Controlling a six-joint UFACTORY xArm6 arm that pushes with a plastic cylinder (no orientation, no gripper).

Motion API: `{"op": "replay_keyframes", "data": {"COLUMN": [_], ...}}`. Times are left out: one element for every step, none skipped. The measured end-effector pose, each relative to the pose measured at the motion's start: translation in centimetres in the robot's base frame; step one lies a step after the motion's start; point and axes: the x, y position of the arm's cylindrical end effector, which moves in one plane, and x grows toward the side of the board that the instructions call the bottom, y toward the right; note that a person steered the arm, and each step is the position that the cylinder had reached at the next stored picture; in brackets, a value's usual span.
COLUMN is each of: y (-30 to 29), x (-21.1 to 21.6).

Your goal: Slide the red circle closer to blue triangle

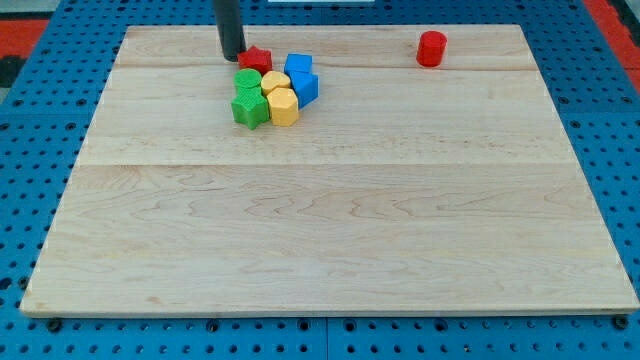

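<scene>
The red circle [431,48] stands alone near the view's top right of the wooden board [330,220]. The blue triangle [305,87] sits in a tight cluster at the top centre-left, just below a blue block [297,65]. My tip [232,56] rests at the cluster's upper left, touching or nearly touching a red star-like block [257,59]. The tip is far to the left of the red circle.
The cluster also holds two green blocks [248,80] [249,108] and two yellow blocks [275,81] [284,106]. The board lies on a blue perforated table [30,150].
</scene>
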Motion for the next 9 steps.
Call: {"op": "replay_keyframes", "data": {"y": [2.2, 2.9, 2.9, 11.2, 23.8, 27.4, 27.6, 30.7, 30.7], "x": [1.5, 1.5, -2.8, -4.5, -4.6, -3.3, -2.3, -1.7, 0.3]}}
